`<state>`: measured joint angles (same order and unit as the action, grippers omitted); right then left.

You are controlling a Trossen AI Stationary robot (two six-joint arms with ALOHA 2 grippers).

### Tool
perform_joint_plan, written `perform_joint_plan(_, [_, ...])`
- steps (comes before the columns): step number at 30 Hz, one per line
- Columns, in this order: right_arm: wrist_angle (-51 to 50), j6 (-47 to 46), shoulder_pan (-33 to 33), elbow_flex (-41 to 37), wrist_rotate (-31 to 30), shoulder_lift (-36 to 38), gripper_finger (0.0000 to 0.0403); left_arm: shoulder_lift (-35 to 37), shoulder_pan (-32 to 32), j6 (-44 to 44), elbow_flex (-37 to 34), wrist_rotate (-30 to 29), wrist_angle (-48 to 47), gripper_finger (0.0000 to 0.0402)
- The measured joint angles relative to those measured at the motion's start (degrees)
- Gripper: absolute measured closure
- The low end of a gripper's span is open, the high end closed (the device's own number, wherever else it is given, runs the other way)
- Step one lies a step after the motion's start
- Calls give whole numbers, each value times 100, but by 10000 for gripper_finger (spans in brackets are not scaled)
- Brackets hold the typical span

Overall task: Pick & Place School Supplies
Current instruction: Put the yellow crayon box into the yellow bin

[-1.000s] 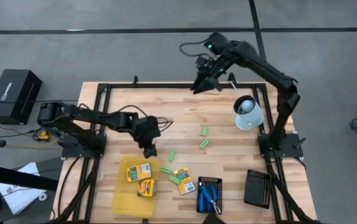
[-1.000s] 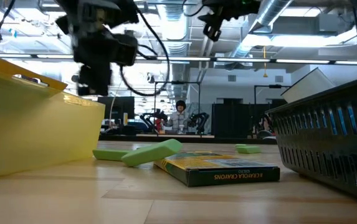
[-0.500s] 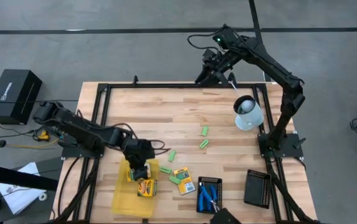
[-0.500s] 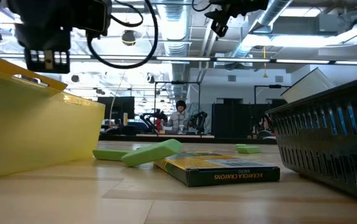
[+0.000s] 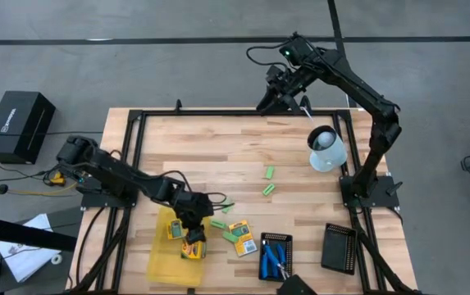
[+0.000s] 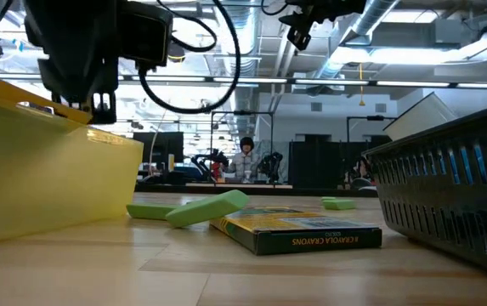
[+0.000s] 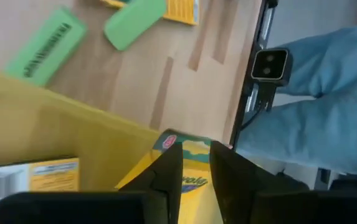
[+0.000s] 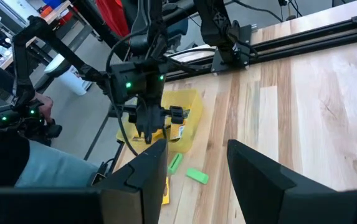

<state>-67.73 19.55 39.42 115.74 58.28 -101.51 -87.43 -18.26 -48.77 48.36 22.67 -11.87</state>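
Wooden planks form the table, ringed by a black frame; at its left front lies the yellow tray, with two crayon packs inside; the left gripper hovers above the tray, its fingers narrow and set above a crayon pack, not yet around it. Just right of the tray, green blocks and another crayon pack lie on the wood; further right, a black tray holds the blue scissors; a second black tray sits near the right front corner. At the rear, the right gripper waits raised, fingers apart and empty.

Handling: the packs are probably light, stiff cardboard with smooth faces; grip across the narrow edges, not the flat faces.
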Motion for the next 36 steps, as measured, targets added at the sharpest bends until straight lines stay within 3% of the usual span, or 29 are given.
perform_joint_plan(11, [-51, 46, 0, 0, -8, 0, 244, -508, -465, -818, -32, -10, 693, 325])
perform_joint_plan(23, [-109, 85, 0, 0, -8, -2, 244, -407, -1255, -1691, -518, 291, 752, 325])
perform_joint_plan(36, [-151, 101, 79, 0, -8, -2, 244, -346, -1585, -2351, -553, 482, 699, 325])
